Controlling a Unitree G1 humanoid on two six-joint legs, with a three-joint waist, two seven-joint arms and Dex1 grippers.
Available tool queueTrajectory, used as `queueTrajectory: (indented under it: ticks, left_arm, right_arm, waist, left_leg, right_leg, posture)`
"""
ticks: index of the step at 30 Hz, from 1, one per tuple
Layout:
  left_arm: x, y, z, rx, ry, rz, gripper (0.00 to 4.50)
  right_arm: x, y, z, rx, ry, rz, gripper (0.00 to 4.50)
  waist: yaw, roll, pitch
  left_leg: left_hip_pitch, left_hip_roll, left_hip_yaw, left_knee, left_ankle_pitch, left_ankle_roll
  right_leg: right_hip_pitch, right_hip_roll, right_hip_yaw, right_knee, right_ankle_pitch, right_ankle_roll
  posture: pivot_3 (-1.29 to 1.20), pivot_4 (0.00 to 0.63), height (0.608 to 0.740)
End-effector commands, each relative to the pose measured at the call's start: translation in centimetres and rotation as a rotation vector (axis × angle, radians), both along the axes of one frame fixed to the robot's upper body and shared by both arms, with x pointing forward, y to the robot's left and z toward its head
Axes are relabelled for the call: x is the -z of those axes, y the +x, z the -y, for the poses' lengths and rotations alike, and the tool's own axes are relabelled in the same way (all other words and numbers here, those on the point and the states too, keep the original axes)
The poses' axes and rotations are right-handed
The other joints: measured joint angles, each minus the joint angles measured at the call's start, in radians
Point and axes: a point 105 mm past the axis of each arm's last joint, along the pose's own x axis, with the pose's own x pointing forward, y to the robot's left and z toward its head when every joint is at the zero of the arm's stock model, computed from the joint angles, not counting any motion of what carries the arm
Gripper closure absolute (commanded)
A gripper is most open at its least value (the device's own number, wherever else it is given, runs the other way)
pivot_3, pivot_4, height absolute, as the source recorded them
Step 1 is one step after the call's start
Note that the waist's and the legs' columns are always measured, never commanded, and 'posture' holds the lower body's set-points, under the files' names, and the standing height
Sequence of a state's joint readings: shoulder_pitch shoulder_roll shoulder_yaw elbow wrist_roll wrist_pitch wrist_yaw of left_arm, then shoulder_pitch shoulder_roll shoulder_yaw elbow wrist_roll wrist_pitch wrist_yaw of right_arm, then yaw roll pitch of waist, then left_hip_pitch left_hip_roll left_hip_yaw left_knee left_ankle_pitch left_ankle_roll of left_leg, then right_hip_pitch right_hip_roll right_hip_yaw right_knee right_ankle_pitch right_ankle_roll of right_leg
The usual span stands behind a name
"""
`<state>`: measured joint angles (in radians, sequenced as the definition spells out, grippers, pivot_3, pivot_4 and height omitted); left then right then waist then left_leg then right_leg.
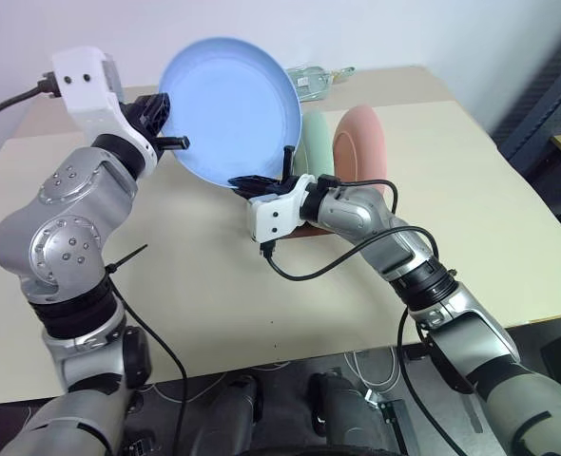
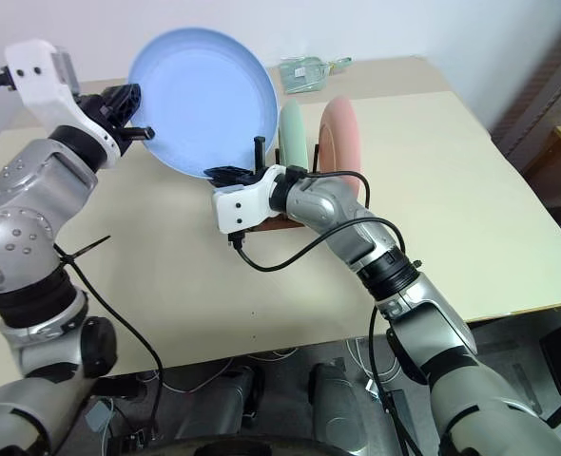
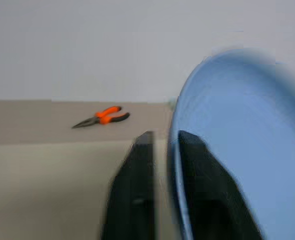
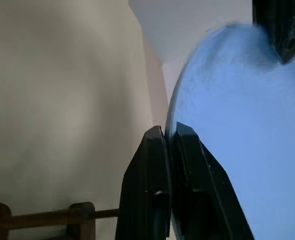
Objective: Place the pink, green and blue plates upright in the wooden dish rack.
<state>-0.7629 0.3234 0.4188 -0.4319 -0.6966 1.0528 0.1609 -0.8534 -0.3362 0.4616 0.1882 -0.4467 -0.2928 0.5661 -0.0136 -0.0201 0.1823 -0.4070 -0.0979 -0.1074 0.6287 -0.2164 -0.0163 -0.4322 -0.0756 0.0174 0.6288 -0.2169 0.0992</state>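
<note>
The blue plate (image 1: 231,109) is held above the table (image 1: 471,190), left of the green plate (image 1: 313,142) and pink plate (image 1: 361,141).

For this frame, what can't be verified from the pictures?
- Wooden dish rack: in the eye views the right arm and the blue plate cover it, so free slots are unknown.
- Green plate and pink plate: lower edges hidden, seating in pegs unclear.
- Clear object at the table's far edge: too small to identify.
- Orange-handled pliers: blurred.

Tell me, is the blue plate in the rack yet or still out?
Out. The blue plate is held in the air above the table, its rim pinched by the right gripper.
</note>
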Motion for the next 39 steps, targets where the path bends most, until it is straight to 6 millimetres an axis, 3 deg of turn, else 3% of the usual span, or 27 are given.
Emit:
queueTrajectory:
  ticks: [1, 2, 5, 7, 11, 12, 14, 16, 20, 24, 28, 39]
  left_arm:
    - [-4.9, -1.8, -2.9, -0.083, -0.179, 0.236, 2.04]
    - [-5.4, -2.0, -3.9, -0.114, -0.214, 0.265, 1.64]
    - [-5.8, -2.7, -7.3, -0.281, -0.149, 0.307, 1.64]
    - [-5.1, -3.2, -9.2, -0.399, 0.025, 0.296, 1.64]
    - [-1.4, -3.0, -11.0, -0.455, 0.261, 0.198, 1.64]
    - [0.3, -2.8, -11.0, -0.445, 0.35, 0.162, 1.64]
    - [5.1, -2.6, -9.8, -0.347, 0.499, 0.058, 1.64]
    - [8.7, -2.8, -7.8, -0.225, 0.49, -0.003, 1.64]
    - [13.3, -3.7, -3.6, -0.037, 0.464, -0.039, 1.64]
    - [16.3, -4.6, -0.9, 0.101, 0.492, -0.076, 1.64]
    - [17.5, -5.7, 1.4, 0.221, 0.472, -0.081, 1.64]
    - [17.9, -5.9, 2.1, 0.241, 0.471, -0.089, 1.64]
  right_arm:
    - [-1.9, -0.9, -0.4, -0.04, 0.067, 0.054, 4.5]
    - [-1.9, -1.0, -0.4, -0.044, 0.07, 0.054, 4.5]
    - [-2.4, -1.2, -0.4, -0.058, 0.108, 0.048, 4.5]
    - [-3.2, -1.5, -0.3, -0.08, 0.166, 0.033, 4.5]
    - [-5.2, -2.6, 0.0, -0.162, 0.314, -0.042, 4.5]
    - [-6.1, -3.1, 0.3, -0.201, 0.391, -0.104, 4.5]
    - [-8.5, -4.2, 1.2, -0.308, 0.605, -0.303, 4.5]
    - [-9.7, -5.2, 2.0, -0.411, 0.731, -0.505, 4.5]
    - [-10.3, -7.4, 2.6, -0.571, 0.898, -0.919, 4.5]
    - [-9.1, -7.1, 2.6, -0.533, 1.004, -1.123, 4.5]
    - [-7.7, -5.7, 2.3, -0.455, 1.101, -1.257, 4.5]
    - [-5.8, -2.5, 3.1, -0.295, 1.282, -1.419, 4.5]
  waist:
    - [0.001, -0.001, 0.0]
    - [0.0, -0.001, 0.0]
    - [-0.007, -0.001, 0.0]
    - [-0.011, 0.0, 0.0]
    - [-0.001, -0.001, 0.0]
    - [0.0, -0.001, 0.0]
    - [0.0, -0.001, 0.0]
    - [0.004, 0.001, 0.0]
    - [0.009, 0.0, 0.0]
    - [-0.002, 0.001, -0.001]
    - [-0.002, 0.003, -0.001]
    - [0.0, 0.003, -0.001]
  left_leg:
    - [0.0, 0.0, 0.0, 0.0, 0.0, 0.0]
    - [0.0, 0.0, 0.0, 0.0, 0.0, 0.0]
    - [0.001, 0.0, 0.001, -0.001, 0.0, -0.001]
    - [0.001, 0.001, 0.001, -0.001, 0.001, -0.001]
    - [0.001, 0.001, 0.002, -0.002, 0.001, -0.002]
    - [0.0, 0.001, 0.001, -0.001, 0.0, -0.001]
    - [0.0, 0.001, 0.001, -0.002, -0.001, 0.002]
    - [0.001, 0.001, 0.001, -0.002, -0.003, 0.004]
    - [-0.001, 0.001, -0.002, -0.001, -0.004, 0.007]
    - [0.0, 0.002, -0.001, -0.003, -0.005, 0.007]
    - [0.0, 0.002, 0.001, -0.005, -0.004, 0.007]
    - [0.0, 0.002, 0.001, -0.005, -0.004, 0.007]
  right_leg:
    - [0.0, 0.0, 0.0, 0.0, 0.0, 0.0]
    - [0.0, 0.0, 0.0, 0.0, 0.0, 0.0]
    - [0.0, 0.0, 0.0, 0.0, 0.0, 0.0]
    - [-0.001, 0.002, 0.002, 0.001, 0.0, 0.0]
    - [-0.001, 0.003, 0.004, 0.001, 0.0, 0.0]
    - [-0.001, 0.003, 0.003, 0.0, 0.0, -0.001]
    - [-0.001, 0.002, 0.003, 0.0, 0.0, -0.001]
    - [0.0, 0.001, 0.004, 0.0, 0.0, -0.001]
    - [0.001, -0.002, 0.001, -0.001, 0.0, -0.002]
    - [-0.002, -0.002, 0.002, 0.0, -0.003, -0.007]
    - [-0.003, -0.002, 0.003, 0.0, -0.003, -0.007]
    - [-0.003, -0.002, 0.002, 0.0, -0.001, -0.005]
  posture:
    - [0.0, 0.15, 0.74]
    - [0.0, 0.15, 0.74]
    - [0.0, 0.15, 0.74]
    - [0.0, 0.15, 0.74]
    - [0.0, 0.15, 0.74]
    - [0.0, 0.15, 0.74]
    - [0.0, 0.15, 0.74]
    - [0.0, 0.15, 0.74]
    - [0.0, 0.15, 0.74]
    - [0.0, 0.15, 0.74]
    - [0.0, 0.15, 0.74]
    - [0.0, 0.15, 0.74]
